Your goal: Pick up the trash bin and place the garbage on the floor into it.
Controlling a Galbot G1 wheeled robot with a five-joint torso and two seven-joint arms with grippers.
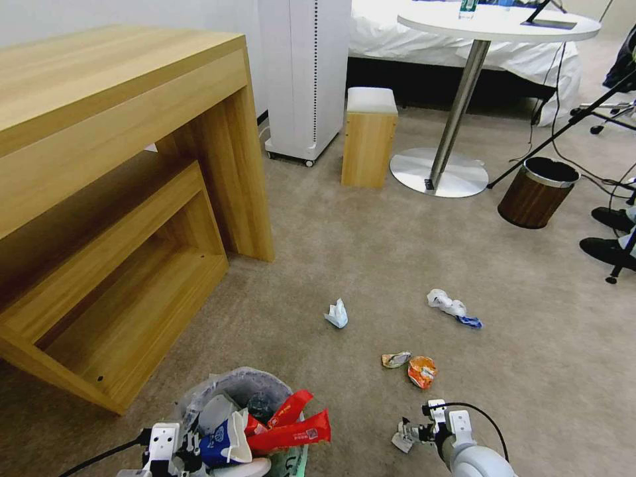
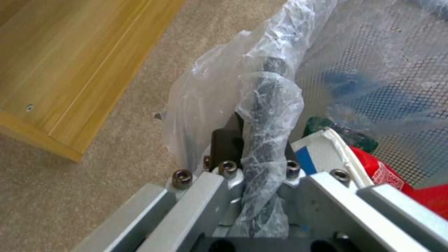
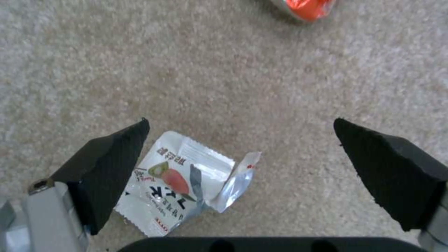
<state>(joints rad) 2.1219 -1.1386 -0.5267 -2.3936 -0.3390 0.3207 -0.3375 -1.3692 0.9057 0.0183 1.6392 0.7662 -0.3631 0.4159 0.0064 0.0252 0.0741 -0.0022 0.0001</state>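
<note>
The trash bin (image 1: 233,387), lined with a crinkly whitish bag, hangs low at the near left, stuffed with red wrappers (image 1: 291,430) and a blue-white carton (image 1: 222,442). My left gripper (image 1: 180,456) is shut on its rim; in the left wrist view the rim and bag (image 2: 264,115) are pinched between the fingers (image 2: 226,143). My right gripper (image 3: 243,154) stands open just above the carpet, with a white fruit-print wrapper (image 3: 182,178) lying between its fingers, close to one pad (image 3: 112,168). Farther out on the floor lie an orange wrapper (image 1: 422,371), a small foil wrapper (image 1: 395,359), crumpled paper (image 1: 337,314) and a white-and-blue piece (image 1: 452,308).
A wooden desk (image 1: 99,165) with a low shelf stands at the left. Beyond are a white appliance (image 1: 305,73), a wooden stool (image 1: 369,136), a round table's metal base (image 1: 437,172) and a brown metal-rimmed bin (image 1: 536,192). Dark shoes (image 1: 606,248) and stand legs sit at the right edge.
</note>
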